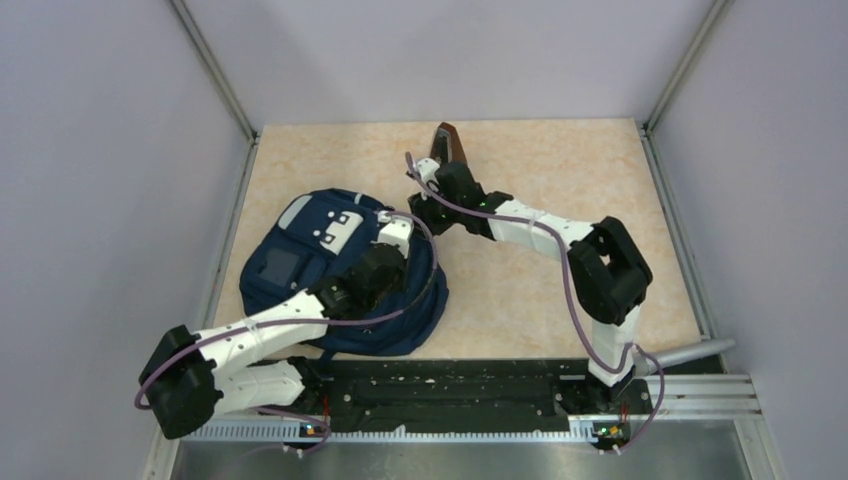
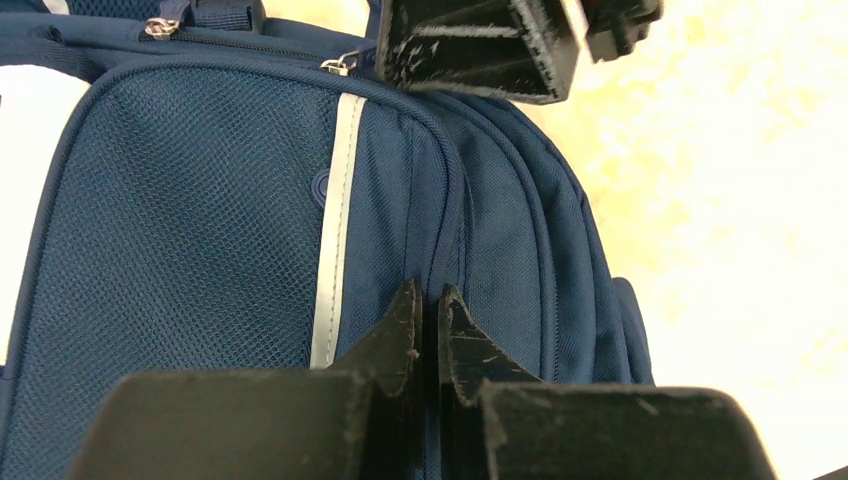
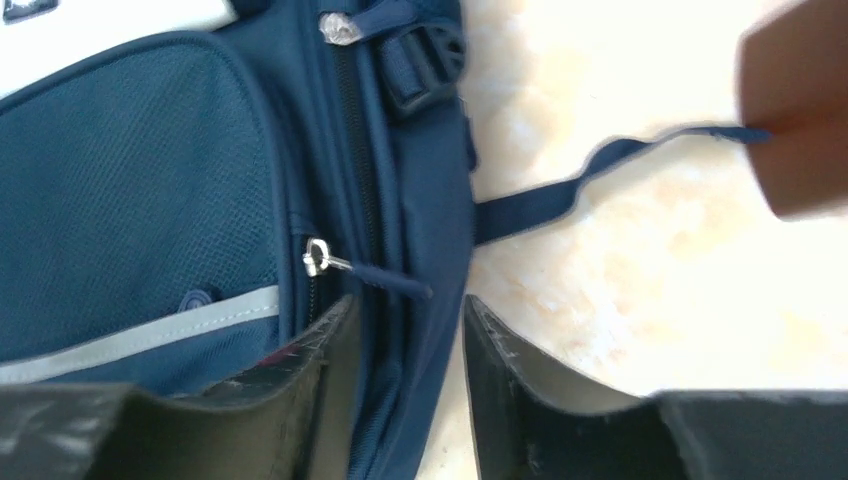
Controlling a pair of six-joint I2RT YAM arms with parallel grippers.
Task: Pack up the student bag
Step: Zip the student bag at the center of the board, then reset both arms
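The student bag (image 1: 320,275), navy with light-grey stripes, lies flat on the left half of the table. My left gripper (image 1: 397,230) rests on its upper right part. In the left wrist view its jaws (image 2: 428,300) are pressed together on a ridge of the bag's fabric (image 2: 200,230) beside a grey stripe. My right gripper (image 1: 420,200) comes in from the right at the bag's top edge. In the right wrist view it (image 3: 410,300) is open and straddles the bag's edge. A metal zip pull (image 3: 318,258) with a blue cord lies just ahead of the fingertips.
A brown object (image 1: 447,140) stands at the back of the table, blurred in the right wrist view (image 3: 800,110). A loose blue strap (image 3: 560,195) trails over the tabletop. Grey walls enclose three sides. A black rail (image 1: 450,385) runs along the near edge, a grey handle (image 1: 700,350) at its right.
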